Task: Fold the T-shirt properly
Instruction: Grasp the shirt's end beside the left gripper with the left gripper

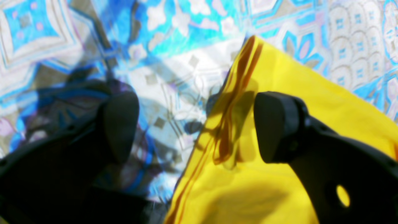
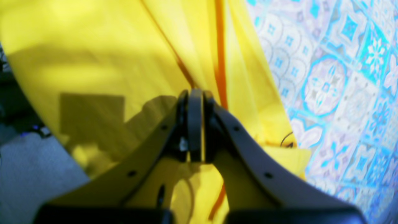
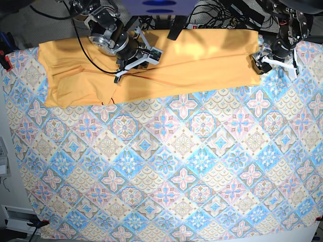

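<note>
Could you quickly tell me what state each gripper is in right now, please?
Left gripper: open, holding nothing, straddling the edge of the T-shirt.
Right gripper: shut, holding nothing, above the T-shirt.

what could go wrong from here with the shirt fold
1. The right gripper is shut over the T-shirt, holding nothing; pinching a bunched ridge could drag several layers and skew the fold.
2. The left gripper is open astride the shirt's edge, one finger over the tablecloth; closing here might catch that cloth too.
3. The shirt lies at the table's far edge and may slide off.
</note>
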Robot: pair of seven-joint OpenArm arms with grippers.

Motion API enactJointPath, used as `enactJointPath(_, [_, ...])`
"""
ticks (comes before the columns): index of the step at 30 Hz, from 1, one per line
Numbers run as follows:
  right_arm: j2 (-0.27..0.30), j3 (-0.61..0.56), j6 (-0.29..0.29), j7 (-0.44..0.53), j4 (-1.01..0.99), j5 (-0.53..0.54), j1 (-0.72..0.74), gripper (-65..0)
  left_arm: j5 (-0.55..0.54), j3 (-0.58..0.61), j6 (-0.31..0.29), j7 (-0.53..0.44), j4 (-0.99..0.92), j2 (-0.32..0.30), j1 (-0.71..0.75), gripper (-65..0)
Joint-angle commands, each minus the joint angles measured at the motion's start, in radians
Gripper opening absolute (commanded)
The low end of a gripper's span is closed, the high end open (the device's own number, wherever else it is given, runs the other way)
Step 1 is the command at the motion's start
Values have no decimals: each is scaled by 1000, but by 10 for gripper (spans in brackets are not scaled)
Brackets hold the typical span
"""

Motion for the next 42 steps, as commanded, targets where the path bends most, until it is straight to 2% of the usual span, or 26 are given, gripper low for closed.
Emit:
enactJointPath(1, [2,-3,-4,12,15,1,-2,-640,-20,3,-10,22,14,-11,-8,-81])
enactJointPath(6, [1,-5,-4,12,13,1,-2,-640,-20,4,-14,81,15,9,-16,-81])
enactJointPath(11, [1,-3,-4,12,5,1,-2,-640,-18,12,-14,84,15,9,-16,-81])
enactJointPath(23, [1,-6,-4,12,5,1,-2,-641,-18,135,-14,84,17,3,-10,-82])
enactJointPath(27, [1,-6,-4,12,-2,1,-2,-642,-18,138,-14,84,18,3,-10,-83])
enactJointPath(32, [-33,-6,-4,12,-7,1,-2,-642,-18,144,-14,84,20,6,-8,-83])
enactJointPath(42, [-33,-8,-4,12,-8,1,-2,-641,-17,156,-14,84,110,3,32,-83])
